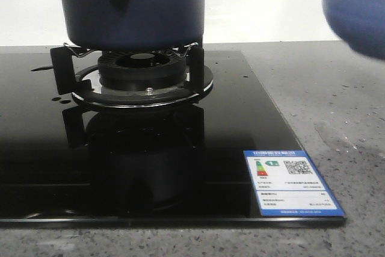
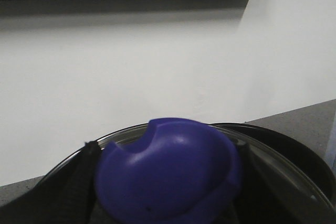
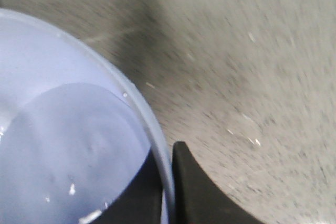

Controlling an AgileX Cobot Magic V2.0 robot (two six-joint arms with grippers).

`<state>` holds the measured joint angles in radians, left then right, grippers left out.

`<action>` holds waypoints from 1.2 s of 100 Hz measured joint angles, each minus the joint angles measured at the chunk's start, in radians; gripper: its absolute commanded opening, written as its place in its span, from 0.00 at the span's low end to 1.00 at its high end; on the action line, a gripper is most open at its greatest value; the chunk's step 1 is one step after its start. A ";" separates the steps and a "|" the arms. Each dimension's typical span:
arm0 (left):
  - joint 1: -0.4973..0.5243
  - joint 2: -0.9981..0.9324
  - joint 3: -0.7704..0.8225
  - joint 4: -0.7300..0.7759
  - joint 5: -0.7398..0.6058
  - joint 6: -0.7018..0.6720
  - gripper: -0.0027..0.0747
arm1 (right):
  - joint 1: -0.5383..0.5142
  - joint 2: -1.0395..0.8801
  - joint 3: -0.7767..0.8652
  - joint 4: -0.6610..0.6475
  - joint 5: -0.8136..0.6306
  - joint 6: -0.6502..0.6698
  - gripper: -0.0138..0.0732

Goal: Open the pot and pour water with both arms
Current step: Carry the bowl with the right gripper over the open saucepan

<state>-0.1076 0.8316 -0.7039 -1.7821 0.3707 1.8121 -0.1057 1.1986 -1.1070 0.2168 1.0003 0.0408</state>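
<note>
Left claw (image 2: 168, 182) is clamping its fingers (image 2: 79, 182) on one blue lid knob (image 2: 168, 174). Right claw (image 3: 167, 182) is pinching one light-blue bowl (image 3: 68, 145) by the rim. One pot (image 1: 135, 4) is sitting on the single burner (image 1: 142, 76), hob (image 1: 120, 173) left, bare grey tabletop (image 1: 337, 112) right.

A kitchen: a black glass gas hob (image 1: 180, 167) with a burner (image 1: 142, 70) sits in a speckled grey stone surface (image 1: 337, 106), its energy label (image 1: 292, 183) still attached.

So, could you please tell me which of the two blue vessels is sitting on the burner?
The dark navy pot, with its lug handle, stands on the burner supports. The lighter blue bowl is off to the right, above the grey counter, its rim between the right gripper fingers.
</note>
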 measured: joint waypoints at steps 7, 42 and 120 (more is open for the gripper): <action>0.000 0.000 0.000 0.000 0.000 0.000 0.42 | 0.033 0.016 -0.082 0.002 0.030 0.000 0.08; 0.000 0.000 0.000 -0.002 0.000 0.000 0.42 | 0.241 0.251 -0.553 0.010 0.143 -0.002 0.09; 0.000 -0.012 0.000 -0.002 -0.002 0.000 0.42 | 0.589 0.662 -1.061 -0.396 0.086 -0.005 0.09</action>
<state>-0.1076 0.8194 -0.7039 -1.7844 0.3687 1.8121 0.4828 1.8611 -2.1681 -0.1792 1.0863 0.0355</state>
